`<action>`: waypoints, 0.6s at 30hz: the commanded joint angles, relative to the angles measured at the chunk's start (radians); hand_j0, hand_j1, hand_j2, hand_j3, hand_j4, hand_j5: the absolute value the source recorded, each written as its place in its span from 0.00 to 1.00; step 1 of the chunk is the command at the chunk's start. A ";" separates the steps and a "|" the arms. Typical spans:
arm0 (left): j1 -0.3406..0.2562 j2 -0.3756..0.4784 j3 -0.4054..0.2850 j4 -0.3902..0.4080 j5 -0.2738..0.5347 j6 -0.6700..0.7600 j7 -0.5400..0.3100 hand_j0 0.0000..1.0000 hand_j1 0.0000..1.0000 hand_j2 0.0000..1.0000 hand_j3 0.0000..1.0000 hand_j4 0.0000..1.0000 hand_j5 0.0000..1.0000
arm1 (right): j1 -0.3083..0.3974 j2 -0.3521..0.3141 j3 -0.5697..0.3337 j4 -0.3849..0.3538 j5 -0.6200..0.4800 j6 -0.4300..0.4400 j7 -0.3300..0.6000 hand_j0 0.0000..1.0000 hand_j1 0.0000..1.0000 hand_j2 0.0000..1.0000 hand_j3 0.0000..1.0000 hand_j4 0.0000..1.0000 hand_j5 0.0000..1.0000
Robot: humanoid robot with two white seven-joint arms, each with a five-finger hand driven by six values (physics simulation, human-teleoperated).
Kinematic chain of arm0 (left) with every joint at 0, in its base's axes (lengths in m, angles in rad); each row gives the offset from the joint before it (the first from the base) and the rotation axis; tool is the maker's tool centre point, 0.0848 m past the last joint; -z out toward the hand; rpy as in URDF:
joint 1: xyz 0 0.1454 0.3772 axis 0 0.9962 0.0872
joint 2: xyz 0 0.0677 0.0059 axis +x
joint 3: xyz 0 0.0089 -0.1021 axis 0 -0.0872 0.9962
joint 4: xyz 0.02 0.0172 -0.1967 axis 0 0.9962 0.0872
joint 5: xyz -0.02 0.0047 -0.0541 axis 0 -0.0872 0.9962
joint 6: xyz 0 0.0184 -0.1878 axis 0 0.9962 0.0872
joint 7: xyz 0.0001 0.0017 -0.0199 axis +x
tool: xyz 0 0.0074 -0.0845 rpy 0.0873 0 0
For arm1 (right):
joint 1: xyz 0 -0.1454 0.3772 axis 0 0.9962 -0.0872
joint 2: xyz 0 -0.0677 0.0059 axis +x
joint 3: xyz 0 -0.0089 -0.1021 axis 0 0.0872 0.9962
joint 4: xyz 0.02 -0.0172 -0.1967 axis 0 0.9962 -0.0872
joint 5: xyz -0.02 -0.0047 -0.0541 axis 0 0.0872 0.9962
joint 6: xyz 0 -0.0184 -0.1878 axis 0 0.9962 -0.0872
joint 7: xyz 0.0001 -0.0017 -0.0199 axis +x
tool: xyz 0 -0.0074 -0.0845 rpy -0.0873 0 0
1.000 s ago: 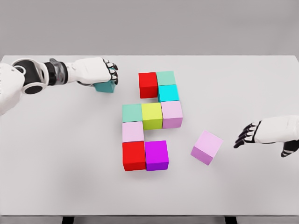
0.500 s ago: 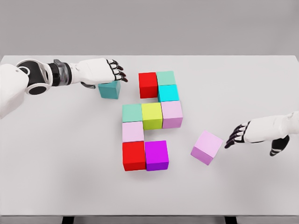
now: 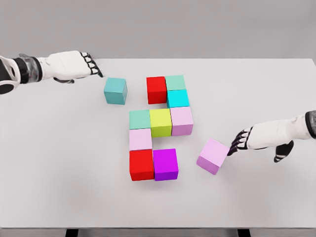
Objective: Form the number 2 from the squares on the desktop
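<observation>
Table [image 3: 59, 177]: white, carries eleven cubes; nine grouped at centre, two loose.

Assembled group, centre of surface:
- Top row: red cube [image 3: 156, 90] and green cube [image 3: 175, 82], side by side.
- Right link: cyan cube [image 3: 178, 98], directly below the green one.
- Middle row: second green cube [image 3: 139, 119], yellow cube [image 3: 160, 122], pale pink cube [image 3: 181, 120].
- Left link: another pale pink cube [image 3: 140, 139].
- Bottom row: second red cube [image 3: 141, 164] and magenta cube [image 3: 166, 164].

Loose pieces:
- Teal cube [image 3: 116, 91], toward the far edge, left of the top row with a clear gap to the red cube.
- Lilac cube [image 3: 213, 155], right of the bottom row, turned askew, apart from the magenta cube.

Hands:
- Left hand [image 3: 69, 66], near the far left corner, fingers extended and relaxed, holding nothing, apart from the teal cube.
- Right hand [image 3: 259, 139], toward the right edge, fingers [image 3: 236, 142] stretched out toward the lilac cube, tips at or just touching its right face; no grasp around it.

Progress, as judged: the figure is mostly built. Top and bottom rows each appear one cube short. Remaining: slide the teal cube against the top red cube; square up the lilac cube and push it against the magenta cube.
</observation>
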 commanded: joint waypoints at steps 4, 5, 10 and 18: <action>0.012 0.037 -0.014 -0.001 -0.002 0.001 -0.001 0.75 0.75 0.75 0.75 0.75 0.75 | 0.000 -0.001 -0.007 0.013 -0.003 0.002 0.001 1.00 1.00 1.00 1.00 1.00 1.00; 0.018 0.036 -0.016 -0.001 -0.005 0.001 -0.004 0.75 0.75 0.75 0.75 0.75 0.75 | 0.000 0.000 -0.024 0.028 -0.003 0.002 0.001 1.00 1.00 1.00 1.00 1.00 1.00; 0.031 0.022 -0.036 -0.004 -0.020 0.001 -0.012 0.76 0.76 0.76 0.76 0.76 0.76 | 0.000 0.003 -0.045 0.034 -0.006 0.002 0.000 1.00 1.00 1.00 1.00 1.00 1.00; 0.035 0.022 -0.045 -0.085 -0.017 0.001 -0.010 0.78 0.78 0.78 0.78 0.78 0.78 | 0.000 0.023 -0.045 0.027 0.002 0.002 0.001 1.00 1.00 1.00 1.00 1.00 1.00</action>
